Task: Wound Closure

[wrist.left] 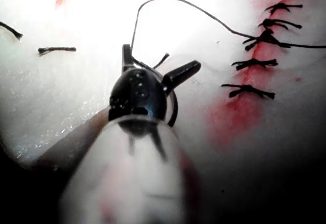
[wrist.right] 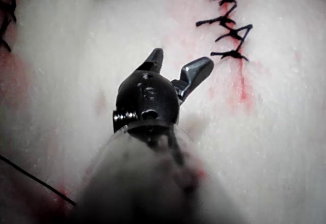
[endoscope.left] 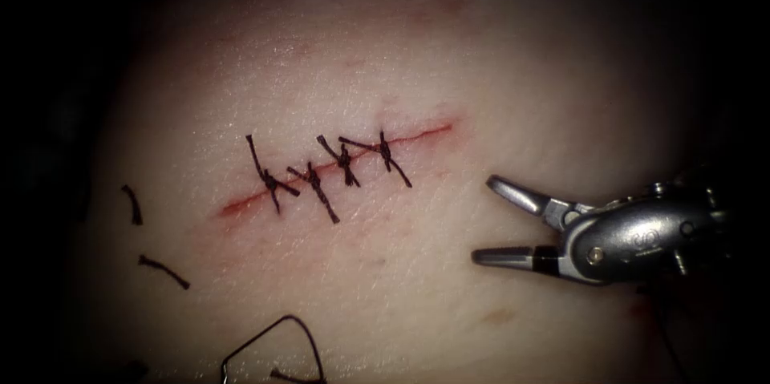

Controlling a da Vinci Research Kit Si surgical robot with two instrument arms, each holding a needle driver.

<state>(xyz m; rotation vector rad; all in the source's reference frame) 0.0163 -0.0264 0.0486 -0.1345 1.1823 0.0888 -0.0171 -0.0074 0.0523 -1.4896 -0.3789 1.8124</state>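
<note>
Tissue (endoscope.left: pixel 497 71) bears the stitched cut (endoscope.left: pixel 337 163) left of the open, empty right tool (endoscope.left: pixel 485 220).

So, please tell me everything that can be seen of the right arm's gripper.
The right gripper is a small metal tool, shiny silver in the endoscope view, with two slim tapered jaws on a rounded wrist joint. Its jaws stand wide open and hold nothing. It comes in from the right and points left, hovering over bare tissue to the right of the cut, below its unstitched end. In the right wrist view the gripper points toward the stitches without touching them.
</note>
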